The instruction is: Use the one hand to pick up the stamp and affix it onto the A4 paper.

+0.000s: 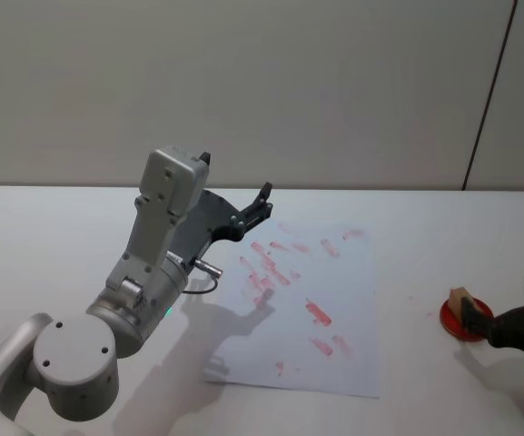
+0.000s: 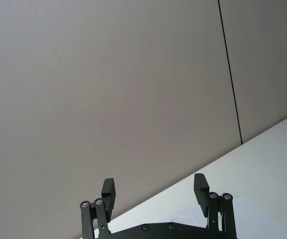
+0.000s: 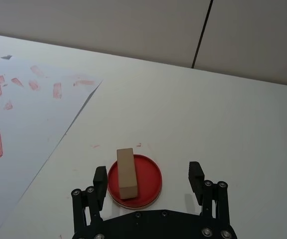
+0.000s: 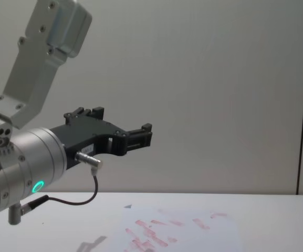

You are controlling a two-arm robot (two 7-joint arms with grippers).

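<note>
Right claw (image 3: 148,171), spread, near stamp (image 3: 126,173) on red pad (image 3: 151,183); left claw (image 2: 154,188), spread, raised.

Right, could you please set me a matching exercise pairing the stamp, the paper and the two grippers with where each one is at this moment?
Things:
1. stamp
2. A4 paper
3. left gripper
4. right gripper

Places and states:
a. open, held up in the air above the table
b. flat on the table, dotted with red marks
c. resting on the red ink pad
d. open, fingers either side of the ink pad

Pairs: 1-c, 2-b, 3-a, 4-d.
</note>
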